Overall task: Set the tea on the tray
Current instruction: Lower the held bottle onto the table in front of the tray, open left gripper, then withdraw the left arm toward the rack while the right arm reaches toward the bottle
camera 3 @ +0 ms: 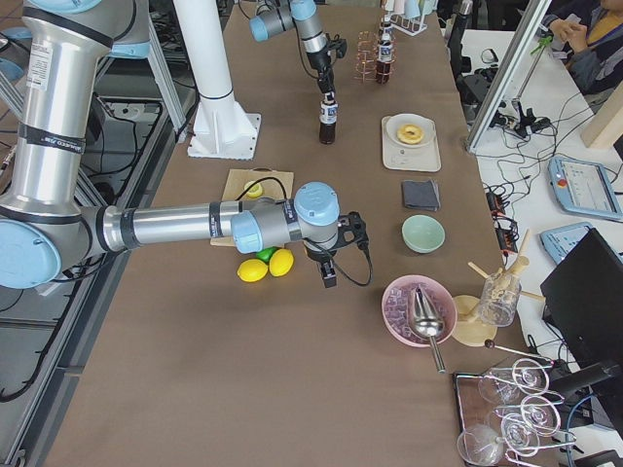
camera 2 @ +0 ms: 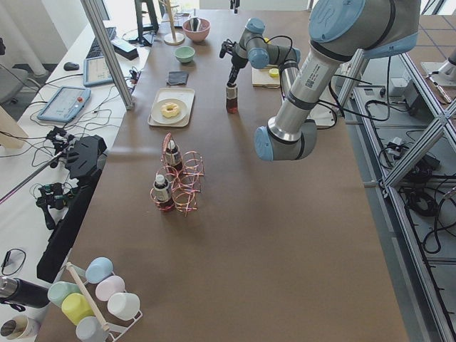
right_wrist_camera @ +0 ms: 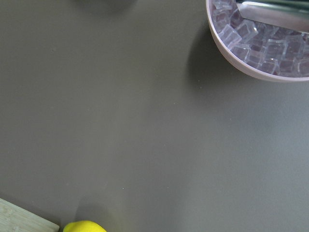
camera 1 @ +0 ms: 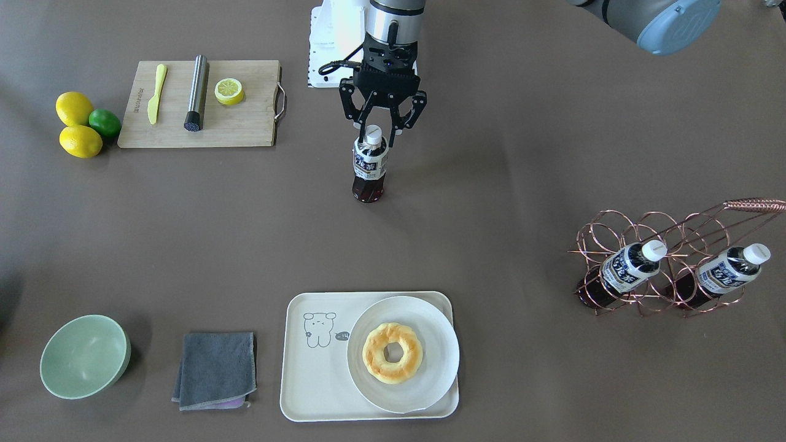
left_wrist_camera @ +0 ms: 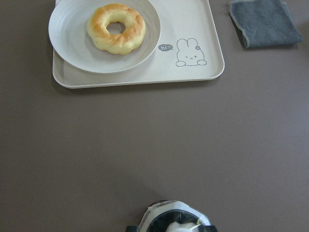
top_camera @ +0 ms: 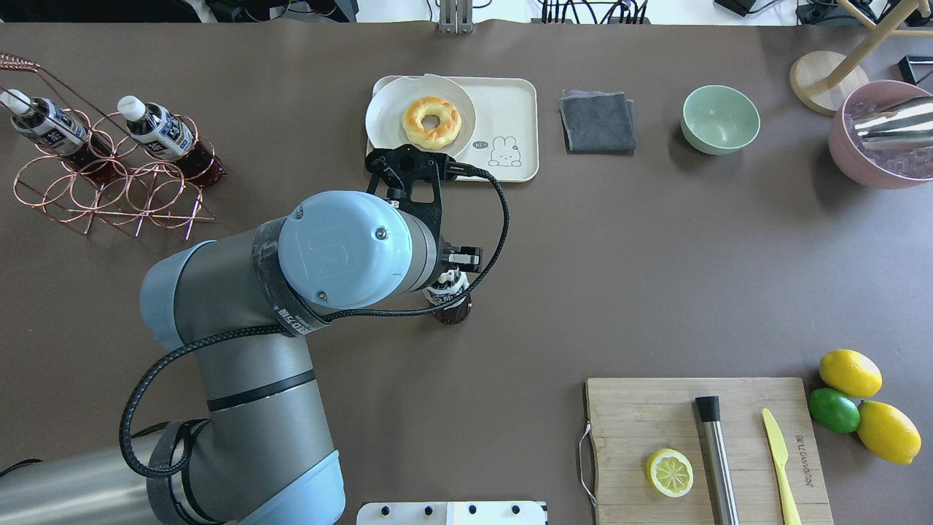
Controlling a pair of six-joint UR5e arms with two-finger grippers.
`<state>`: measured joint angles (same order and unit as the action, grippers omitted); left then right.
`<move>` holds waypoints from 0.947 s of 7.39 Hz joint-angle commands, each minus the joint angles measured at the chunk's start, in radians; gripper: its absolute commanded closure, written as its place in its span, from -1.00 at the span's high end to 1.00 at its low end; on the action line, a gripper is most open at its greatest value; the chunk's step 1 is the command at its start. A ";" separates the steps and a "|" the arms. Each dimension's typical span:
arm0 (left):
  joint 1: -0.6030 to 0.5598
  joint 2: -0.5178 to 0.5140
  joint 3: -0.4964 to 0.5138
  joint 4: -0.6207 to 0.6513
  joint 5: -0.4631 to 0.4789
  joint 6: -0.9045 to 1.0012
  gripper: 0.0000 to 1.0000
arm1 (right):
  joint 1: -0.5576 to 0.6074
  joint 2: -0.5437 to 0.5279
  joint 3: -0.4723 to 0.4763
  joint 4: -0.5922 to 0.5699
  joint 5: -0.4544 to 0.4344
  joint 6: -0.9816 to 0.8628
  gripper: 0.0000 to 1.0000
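Table (camera 1: 522,153): brown matte cover.
Tray (camera 1: 307,393): cream, rectangular, rounded corners, low rim; one half bare, beside round white plate (camera 1: 442,350).
Left gripper (camera 1: 379,127): fingers spread, straddling cap of tea bottle (camera 1: 369,166); contact unclear.
Tea bottle: clear plastic, dark liquid, upright mid-table, well apart from tray, bare cover between.
Right gripper (camera 3: 329,272): near lemons (camera 3: 253,270); opening cannot be told.

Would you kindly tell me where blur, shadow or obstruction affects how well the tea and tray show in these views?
Front-facing view: evenly lit and sharp, the tea casting only a soft shadow. Left wrist view: the tray is crisp, but the tea's cap at the bottom edge is blurred. Overhead view: the left arm hides most of the tea.
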<state>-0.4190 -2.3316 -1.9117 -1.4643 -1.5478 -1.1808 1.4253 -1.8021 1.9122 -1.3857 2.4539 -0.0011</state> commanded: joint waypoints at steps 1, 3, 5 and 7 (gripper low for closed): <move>-0.007 0.015 -0.036 0.001 -0.002 0.003 0.92 | -0.049 0.082 0.020 0.002 -0.012 0.114 1.00; -0.097 0.090 -0.111 0.005 -0.073 0.015 0.92 | -0.146 0.168 0.075 0.002 -0.082 0.278 1.00; -0.204 0.159 -0.163 0.009 -0.182 0.124 0.93 | -0.283 0.274 0.143 0.002 -0.111 0.610 1.00; -0.251 0.289 -0.243 0.005 -0.198 0.179 0.93 | -0.591 0.387 0.249 -0.004 -0.347 1.004 1.00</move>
<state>-0.6237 -2.1518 -2.0883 -1.4561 -1.7209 -1.0518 1.0838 -1.5168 2.0807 -1.3845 2.2858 0.6610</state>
